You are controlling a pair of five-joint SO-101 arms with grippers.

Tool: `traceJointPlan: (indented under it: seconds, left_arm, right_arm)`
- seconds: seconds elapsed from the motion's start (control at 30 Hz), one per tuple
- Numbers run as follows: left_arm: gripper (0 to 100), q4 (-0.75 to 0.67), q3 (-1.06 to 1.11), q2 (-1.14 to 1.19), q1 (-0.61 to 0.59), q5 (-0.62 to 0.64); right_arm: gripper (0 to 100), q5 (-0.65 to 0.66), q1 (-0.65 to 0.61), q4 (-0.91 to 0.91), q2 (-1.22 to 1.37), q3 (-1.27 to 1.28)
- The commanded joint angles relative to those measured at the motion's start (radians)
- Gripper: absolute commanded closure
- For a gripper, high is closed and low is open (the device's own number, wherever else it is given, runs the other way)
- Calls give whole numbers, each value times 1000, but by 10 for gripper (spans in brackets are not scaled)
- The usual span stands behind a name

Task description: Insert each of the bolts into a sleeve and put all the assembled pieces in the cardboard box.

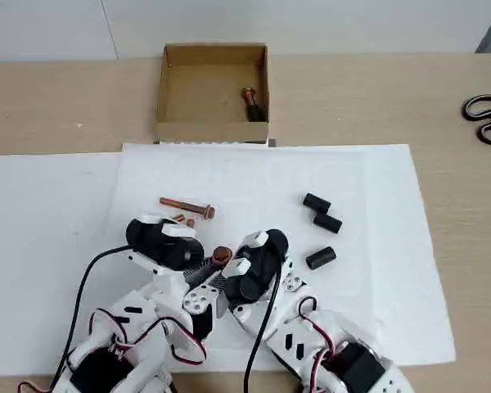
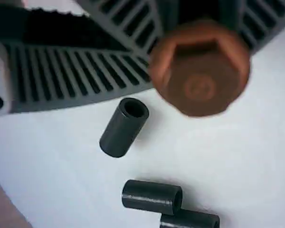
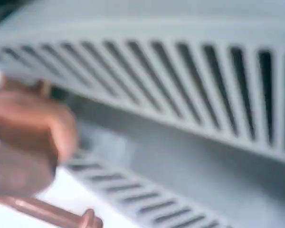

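Observation:
A copper bolt [image 1: 222,255] stands head-up between the tips of both arms near the front of the table. In the left wrist view its hexagonal head [image 2: 199,71] sits close among grey ribbed fingers [image 2: 61,80]; my left gripper [image 1: 211,264] looks shut on it. My right gripper [image 1: 234,267] is right beside the bolt head [image 3: 23,142]. Three black sleeves [image 1: 316,202] [image 1: 327,222] [image 1: 321,258] lie loose to the right, the nearest sleeve [image 2: 124,126] on its side. A second bolt [image 1: 186,205] lies flat behind the left arm. The cardboard box [image 1: 213,131] holds one assembled piece [image 1: 252,102].
A white sheet [image 1: 65,213] covers the work area in front of the box. Small copper pieces [image 1: 184,219] lie beside the flat bolt. Scissors [image 1: 487,117] rest at the far right edge of the wooden table.

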Motion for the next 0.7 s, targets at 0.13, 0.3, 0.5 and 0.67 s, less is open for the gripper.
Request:
traceJointPlan:
  seconds: [0.13,0.3,0.5,0.67]
  left_arm:
    - [803,20,4,-8,-6,-17]
    - [746,21,18,-6,-18,-17]
    - [744,21,12,-6,-35,-17]
    - [744,18,-22,-6,-51,-17]
  right_arm:
    - [995,-8,18,-31,-7,-68]
    - [995,-9,18,-28,-7,-66]
    - [995,-9,18,-25,-7,-63]
    - [995,-9,18,-24,-5,-61]
